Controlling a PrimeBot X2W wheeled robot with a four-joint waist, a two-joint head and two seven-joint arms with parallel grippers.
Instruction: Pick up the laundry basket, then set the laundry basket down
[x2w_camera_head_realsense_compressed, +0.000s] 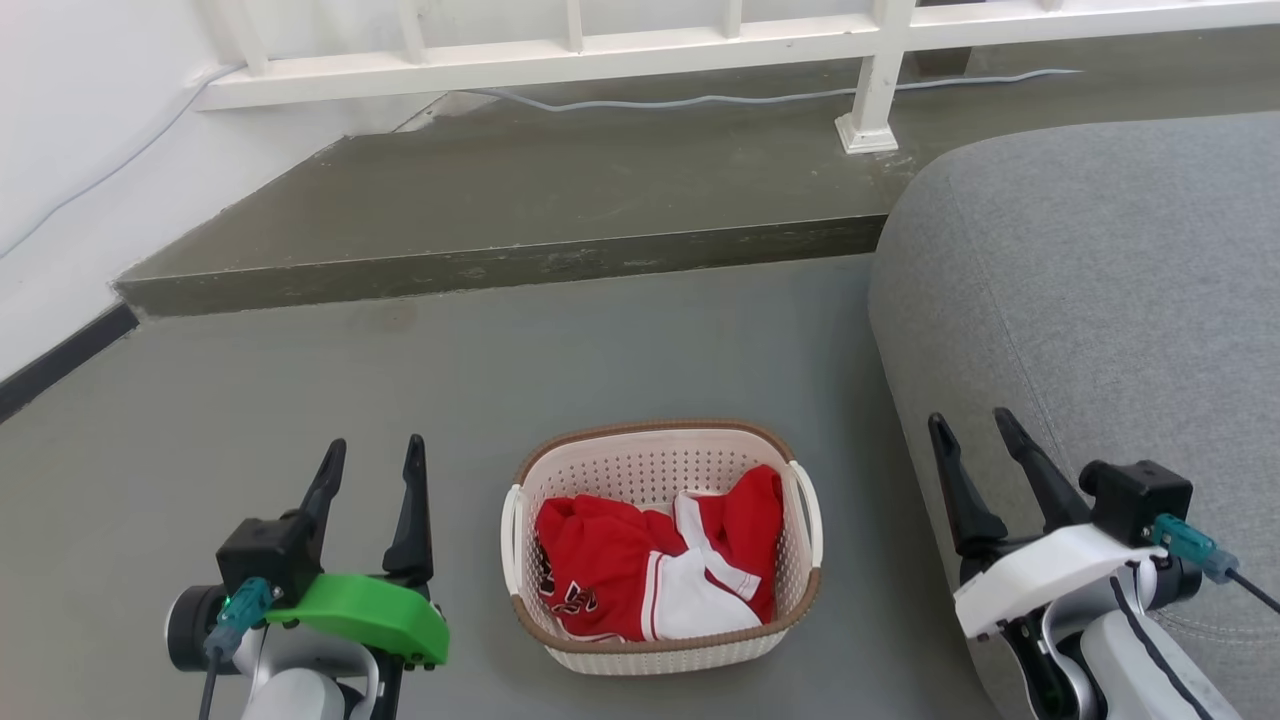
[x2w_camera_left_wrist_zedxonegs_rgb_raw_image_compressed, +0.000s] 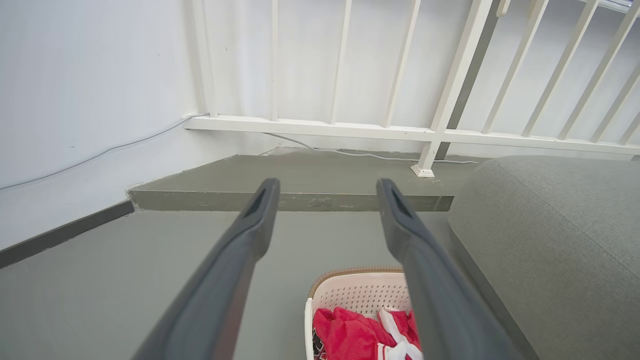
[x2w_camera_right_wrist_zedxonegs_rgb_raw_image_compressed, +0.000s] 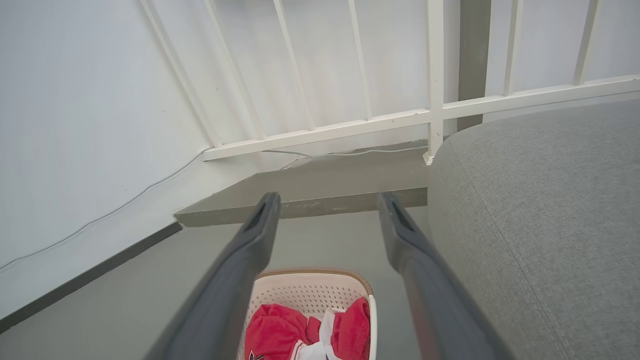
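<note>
— Jaws stand wide apart and empty on both sides, as I read it. My left gripper (x2w_camera_head_realsense_compressed: 376, 443) hovers over the grey floor (x2w_camera_head_realsense_compressed: 400, 380) just left of the small cream-white perforated plastic laundry basket (x2w_camera_head_realsense_compressed: 640, 468) with the brown woven-look rim. My right gripper (x2w_camera_head_realsense_compressed: 969, 417) sits over the edge of the grey fabric sofa (x2w_camera_head_realsense_compressed: 1100, 300).

— Where exactly is the basket?

— On the floor between my two arms, close beside the sofa, with a red and white garment (x2w_camera_head_realsense_compressed: 650, 575) heaped inside.

— How will you take it?

— I'd bring each arm in to the white loop handle (x2w_camera_head_realsense_compressed: 808, 510) on its own side, close both evenly, and lift level so the load doesn't tip. I think the right arm has to clear the sofa first.

— Any writing?

— Dark print on the red cloth near the front wall, too crumpled for me to read. I can't see a brand on the basket.
</note>
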